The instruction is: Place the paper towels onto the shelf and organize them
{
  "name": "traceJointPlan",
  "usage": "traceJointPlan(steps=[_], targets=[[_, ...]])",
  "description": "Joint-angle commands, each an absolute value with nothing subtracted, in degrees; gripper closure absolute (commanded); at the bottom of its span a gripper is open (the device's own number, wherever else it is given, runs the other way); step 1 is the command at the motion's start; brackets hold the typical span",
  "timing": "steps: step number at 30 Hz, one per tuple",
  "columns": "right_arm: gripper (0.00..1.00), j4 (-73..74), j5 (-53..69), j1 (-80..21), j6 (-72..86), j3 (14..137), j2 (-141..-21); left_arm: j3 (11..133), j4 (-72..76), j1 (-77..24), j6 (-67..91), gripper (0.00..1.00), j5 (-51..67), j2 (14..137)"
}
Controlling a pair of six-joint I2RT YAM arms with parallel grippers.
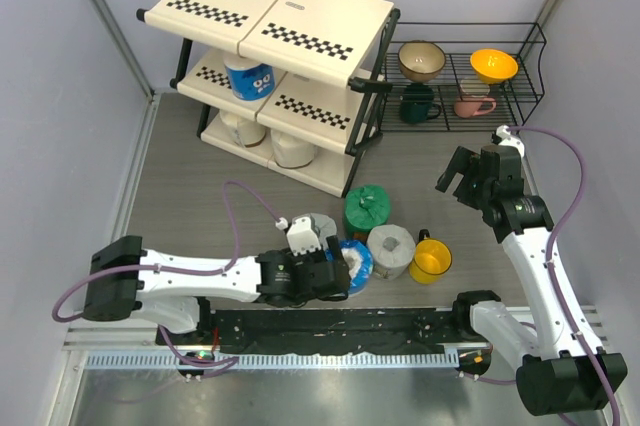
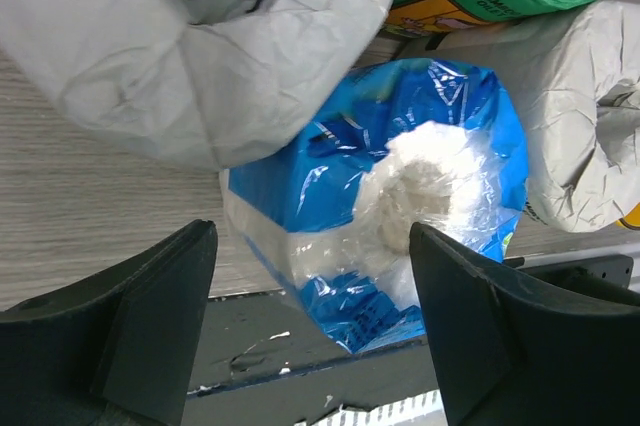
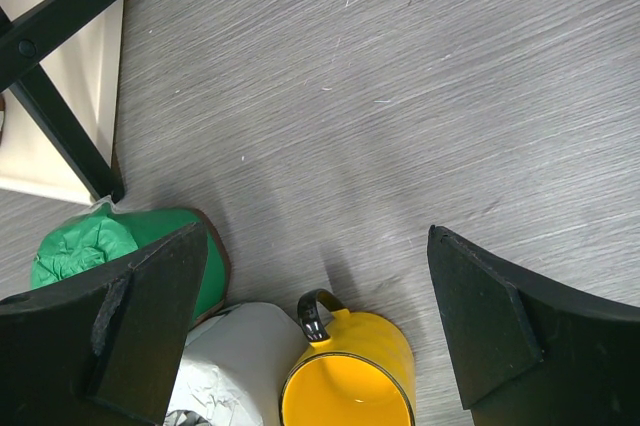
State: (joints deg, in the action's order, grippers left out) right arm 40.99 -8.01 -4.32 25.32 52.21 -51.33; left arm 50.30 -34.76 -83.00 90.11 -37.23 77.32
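The shelf stands at the back left. A blue-and-white paper towel roll sits on its middle tier and two cream rolls on the bottom tier. On the table lie a green roll, two grey rolls and a blue-and-white roll. My left gripper is low and open. In the left wrist view the blue-and-white roll lies just ahead, its left part between the spread fingers, and reaches past the right one. My right gripper hangs open above bare table.
A yellow mug stands right of the grey roll, also below my right gripper as the mug. A black wire rack with bowls and cups stands at the back right. A shelf leg crosses the right wrist view.
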Motion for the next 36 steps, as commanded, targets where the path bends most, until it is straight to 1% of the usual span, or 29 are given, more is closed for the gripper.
traceJointPlan(steps=[1,3,6,7,9,10,12,13,16,22,26,29,31,34,36], targets=[[0.04,40.6,-8.3,-4.4,24.4,53.3,-50.2,55.0,-37.1,-84.0,91.7,0.20,-41.8,81.4],[0.03,40.7,-8.3,-4.4,24.4,53.3,-50.0,55.4,-37.4,-84.1,91.7,0.22,-41.9,82.7],[0.04,40.7,-8.3,-4.3,24.4,53.2,-50.0,55.5,-37.4,-84.1,92.1,0.33,-42.0,84.4],[0.04,40.6,-8.3,-4.3,24.4,53.2,-50.0,55.5,-37.4,-84.1,92.2,0.42,-42.2,84.6],[0.04,40.6,-8.3,-4.3,24.4,53.2,-50.1,55.5,-37.4,-84.0,92.1,0.52,-42.5,84.7],[0.04,40.7,-8.3,-4.3,24.4,53.1,-50.1,55.5,-37.4,-84.1,92.2,0.58,-42.7,84.8],[0.04,40.7,-8.3,-4.3,24.3,53.2,-50.2,55.5,-37.4,-84.1,92.0,0.63,-42.9,84.8],[0.04,40.7,-8.2,-4.4,24.5,53.2,-50.2,55.5,-37.4,-84.1,91.9,0.67,-42.8,84.8],[0.04,40.7,-8.3,-4.4,24.5,53.2,-50.2,56.1,-38.1,-84.1,91.1,0.68,-42.1,83.9],[0.04,40.6,-8.4,-4.4,24.5,53.0,-50.2,58.6,-39.6,-84.3,86.4,0.67,-40.1,74.9],[0.04,40.6,-8.2,-4.4,24.6,53.4,-50.8,63.4,-45.9,-84.6,84.0,0.67,-40.5,69.2],[0.04,40.5,-7.8,-4.4,24.9,53.7,-51.0,67.1,-52.1,-84.6,83.3,0.66,-44.2,64.6],[0.04,40.6,-7.6,-4.3,25.0,53.9,-50.9,69.9,-55.0,-84.2,81.9,0.64,-49.2,61.6],[0.04,40.5,-7.2,-4.4,25.2,53.8,-50.8,72.5,-58.5,-79.6,78.8,0.63,-52.6,58.6],[0.04,40.5,-6.5,-4.4,25.2,54.1,-50.9,72.9,-55.7,-73.1,72.9,0.63,-52.0,56.6]])
